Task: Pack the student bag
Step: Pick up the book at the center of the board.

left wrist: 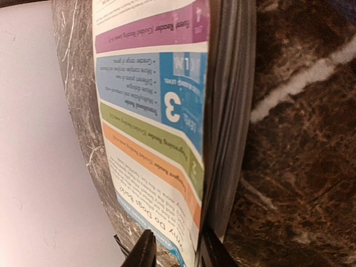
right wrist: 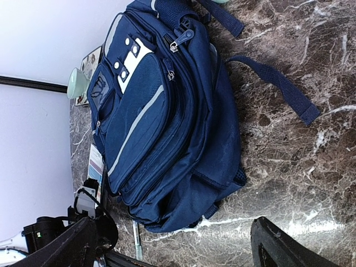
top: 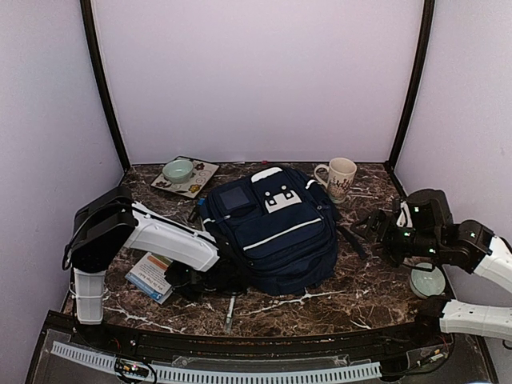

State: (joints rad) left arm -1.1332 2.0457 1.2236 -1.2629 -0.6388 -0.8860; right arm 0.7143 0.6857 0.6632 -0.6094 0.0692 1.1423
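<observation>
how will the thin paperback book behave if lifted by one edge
Likely floppy: the book looks like a thin paperback, so it may sag when held by one edge. Its smooth printed cover could slip in the left gripper. Probably light for its size.

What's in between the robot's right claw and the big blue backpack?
Only a dark strap of the backpack, lying on the marble table. Nothing else. The top and right wrist views show it.

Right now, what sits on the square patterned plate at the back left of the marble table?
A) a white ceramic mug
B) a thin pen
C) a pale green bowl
C: the pale green bowl rests on the square patterned plate; the white mug stands apart at back right.
</observation>
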